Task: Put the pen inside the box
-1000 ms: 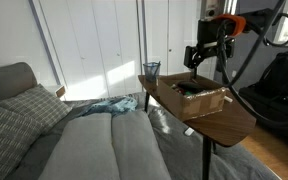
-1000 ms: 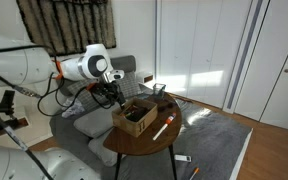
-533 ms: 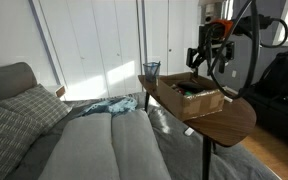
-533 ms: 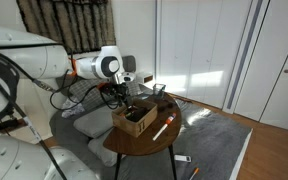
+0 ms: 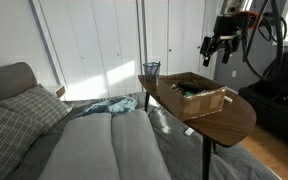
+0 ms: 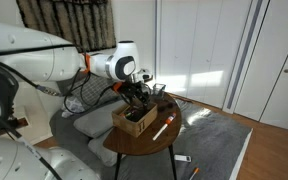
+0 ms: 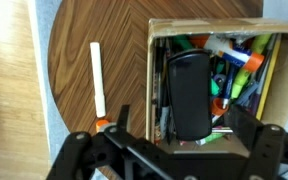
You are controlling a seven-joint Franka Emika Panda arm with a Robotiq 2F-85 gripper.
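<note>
The light-brown box (image 5: 212, 100) stands on the round wooden table and is full of coloured pens and a black case (image 7: 189, 90). It also shows in an exterior view (image 6: 124, 122) and in the wrist view (image 7: 152, 70). A slim dark stick that looks like the pen (image 7: 162, 100) lies inside the box along its wall, beside the black case. My gripper (image 5: 222, 47) hangs above the box, open and empty. It also shows in an exterior view (image 6: 139, 93) and in the wrist view (image 7: 184, 128).
A blue mesh cup (image 5: 151, 72) stands at the table's far edge. A short white object (image 7: 97, 78) lies on the table (image 7: 74, 40) beside the box, also in an exterior view (image 6: 162, 128). A sofa (image 5: 44, 120) is beside the table.
My gripper has drifted sideways above the box. The box, the cup and the white object have not moved.
</note>
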